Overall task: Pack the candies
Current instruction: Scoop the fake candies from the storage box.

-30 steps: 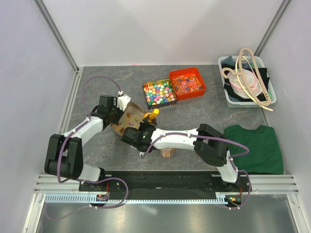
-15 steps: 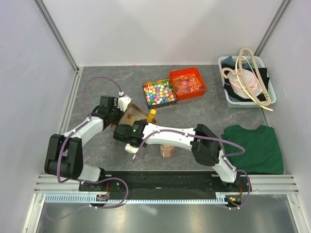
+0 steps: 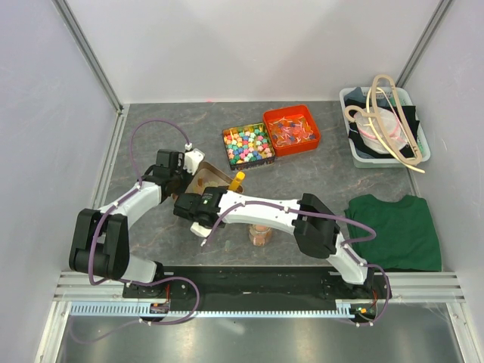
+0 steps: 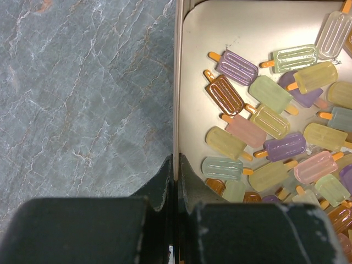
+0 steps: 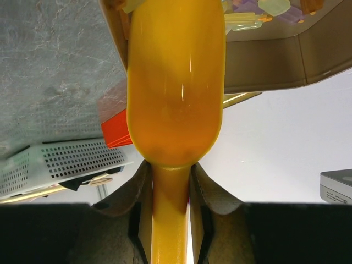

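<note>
The candies (image 4: 269, 121) are small pastel ice-lolly shapes lying in a metal tray (image 4: 203, 44), which sits left of centre in the top view (image 3: 214, 175). My left gripper (image 4: 175, 165) is shut on the tray's thin rim, with one finger outside it and one inside. In the top view it (image 3: 180, 178) is at the tray's left edge. My right gripper (image 5: 170, 187) is shut on the handle of a yellow scoop (image 5: 176, 82), whose bowl reaches up against the tray (image 5: 275, 60). A few candies (image 5: 242, 19) show beside the bowl. From above, the scoop (image 3: 237, 180) lies at the tray's right side.
A small jar (image 3: 259, 235) holding candies stands just in front of the right forearm. Behind are a box of bright candies (image 3: 247, 145) and an orange bin (image 3: 292, 130). A white basket (image 3: 383, 127) and a green cloth (image 3: 395, 231) lie to the right.
My right wrist has turned, keeping hold of the scoop, and the jar has come out from under the forearm. The left arm has stayed put.
</note>
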Available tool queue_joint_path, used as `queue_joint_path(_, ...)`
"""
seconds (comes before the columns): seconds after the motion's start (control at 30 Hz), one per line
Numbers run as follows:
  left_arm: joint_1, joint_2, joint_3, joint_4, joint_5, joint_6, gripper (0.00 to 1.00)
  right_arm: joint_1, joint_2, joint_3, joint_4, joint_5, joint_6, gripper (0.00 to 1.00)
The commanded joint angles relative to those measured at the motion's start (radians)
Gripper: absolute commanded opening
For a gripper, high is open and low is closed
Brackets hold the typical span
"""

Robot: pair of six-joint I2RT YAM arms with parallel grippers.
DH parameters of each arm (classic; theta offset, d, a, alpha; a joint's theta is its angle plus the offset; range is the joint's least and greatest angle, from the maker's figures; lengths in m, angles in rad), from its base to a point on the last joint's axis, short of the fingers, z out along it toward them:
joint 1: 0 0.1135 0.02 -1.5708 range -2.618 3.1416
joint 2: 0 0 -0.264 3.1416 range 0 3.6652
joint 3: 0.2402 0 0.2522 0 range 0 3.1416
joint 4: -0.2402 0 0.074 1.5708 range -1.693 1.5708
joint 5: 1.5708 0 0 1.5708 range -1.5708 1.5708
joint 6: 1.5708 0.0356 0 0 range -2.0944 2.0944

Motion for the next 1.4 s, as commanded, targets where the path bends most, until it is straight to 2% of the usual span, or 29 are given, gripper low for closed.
queue_joint_path(0.0, -0.010, -0.067, 0.019, 0.081, 0.022, -0.057, 0.02, 0.000, 0.100, -0.004, -0.009, -0.292, 0.016, 0.00)
queue_joint_path(0.1, -0.010, -0.078, 0.005, 0.092, 0.021, -0.055, 0.02, -0.025, 0.105, -0.024, -0.003, -0.291, 0.007, 0.00)
queue_joint_path(0.23, -0.010, -0.084, -0.007, 0.099, 0.031, -0.052, 0.02, -0.082, 0.056, -0.127, 0.074, -0.199, -0.039, 0.00)
queue_joint_path(0.4, -0.010, -0.078, -0.009, 0.112, 0.042, -0.047, 0.02, -0.115, 0.021, -0.133, 0.083, -0.145, -0.065, 0.00)
queue_joint_path(0.67, -0.010, -0.066, 0.022, 0.085, 0.005, -0.057, 0.02, -0.070, 0.041, -0.110, 0.109, -0.124, -0.034, 0.00)
queue_joint_path(0.93, -0.011, -0.100, 0.054, 0.024, -0.058, -0.081, 0.02, -0.007, 0.110, 0.002, 0.074, -0.174, 0.108, 0.00)
queue_joint_path(1.37, -0.011, -0.075, 0.072, 0.000, -0.068, -0.118, 0.02, 0.027, 0.194, 0.141, 0.000, -0.257, 0.375, 0.00)
